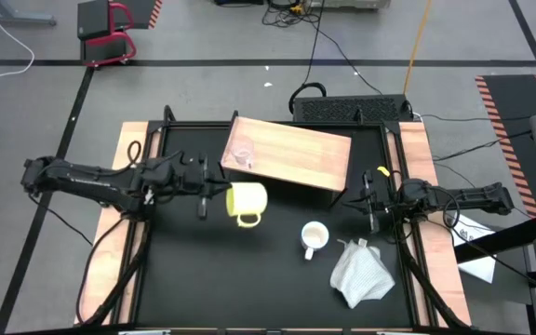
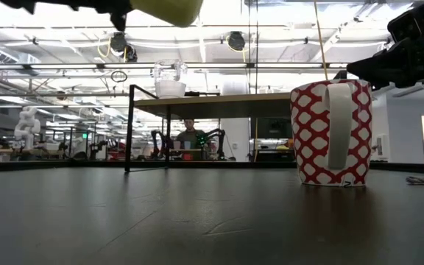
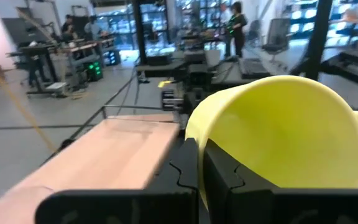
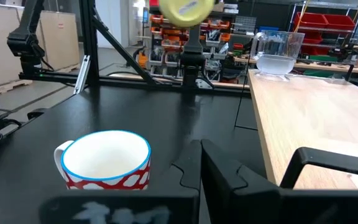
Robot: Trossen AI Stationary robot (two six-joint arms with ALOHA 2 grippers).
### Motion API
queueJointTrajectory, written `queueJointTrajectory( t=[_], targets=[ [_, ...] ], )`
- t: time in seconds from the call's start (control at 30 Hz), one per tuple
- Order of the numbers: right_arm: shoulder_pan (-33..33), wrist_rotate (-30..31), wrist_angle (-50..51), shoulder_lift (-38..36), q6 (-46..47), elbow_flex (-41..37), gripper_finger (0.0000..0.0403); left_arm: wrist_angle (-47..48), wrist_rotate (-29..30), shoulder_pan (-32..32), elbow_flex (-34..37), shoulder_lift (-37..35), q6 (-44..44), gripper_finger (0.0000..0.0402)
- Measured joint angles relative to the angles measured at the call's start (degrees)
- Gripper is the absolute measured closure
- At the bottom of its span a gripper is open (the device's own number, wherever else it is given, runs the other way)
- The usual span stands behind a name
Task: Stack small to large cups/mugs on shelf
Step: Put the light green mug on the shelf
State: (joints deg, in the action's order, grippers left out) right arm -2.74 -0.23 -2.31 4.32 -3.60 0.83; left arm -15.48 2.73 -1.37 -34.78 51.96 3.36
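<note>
Nearest us, our left tool [image 3: 197, 168] clamps the yellow mug's [image 1: 247, 199] rim, holding it above the tabletop [image 1: 249, 279] beside the shelf [image 1: 296, 154]. The glass cup [image 1: 241, 154] stands on the shelf. The patterned white mug [image 1: 314, 238] sits empty on the tabletop. Our right tool [image 1: 368, 207] waits shut, holding nothing.

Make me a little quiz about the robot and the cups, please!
1. True or false: the yellow mug is standing on the black table.
2. Which cup is already on the shelf? A) the clear glass cup B) the red-and-white mug C) none
3. Fill in: beside the red-and-white mug lies a white ____.

Key:
1. False. The left gripper holds it up in the air by its rim.
2. A, near the shelf's left end.
3. Cloth. The right gripper waits shut at the table's right edge.
</note>
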Motion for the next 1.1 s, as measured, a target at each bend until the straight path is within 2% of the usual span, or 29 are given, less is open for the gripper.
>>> queueJointTrajectory(
  t=[0.2,0.4,0.77,0.97,1.1],
  targets=[
    [0.0,0.0,0.1,0.0,0.5,0.0,0.0403,2.3,-7.6,5.3,-6.0,6.0,-0.5,0.0398],
    [0.0,0.0,0.2,0.0,0.5,0.0,0.0403,4.2,-11.2,10.3,-9.9,10.0,-0.5,0.0398],
    [0.0,0.0,0.3,0.0,0.0,0.0,0.0403,9.4,-20.7,20.4,-18.2,10.7,-1.3,0.0398],
    [0.0,0.0,0.3,0.0,-0.3,0.0,0.0403,9.5,-25.4,24.6,-19.1,11.5,-2.0,0.0398],
    [0.0,0.0,0.3,0.0,-0.3,0.0,0.0403,7.0,-25.6,28.0,-19.1,13.2,-3.6,0.0398]
  ],
)
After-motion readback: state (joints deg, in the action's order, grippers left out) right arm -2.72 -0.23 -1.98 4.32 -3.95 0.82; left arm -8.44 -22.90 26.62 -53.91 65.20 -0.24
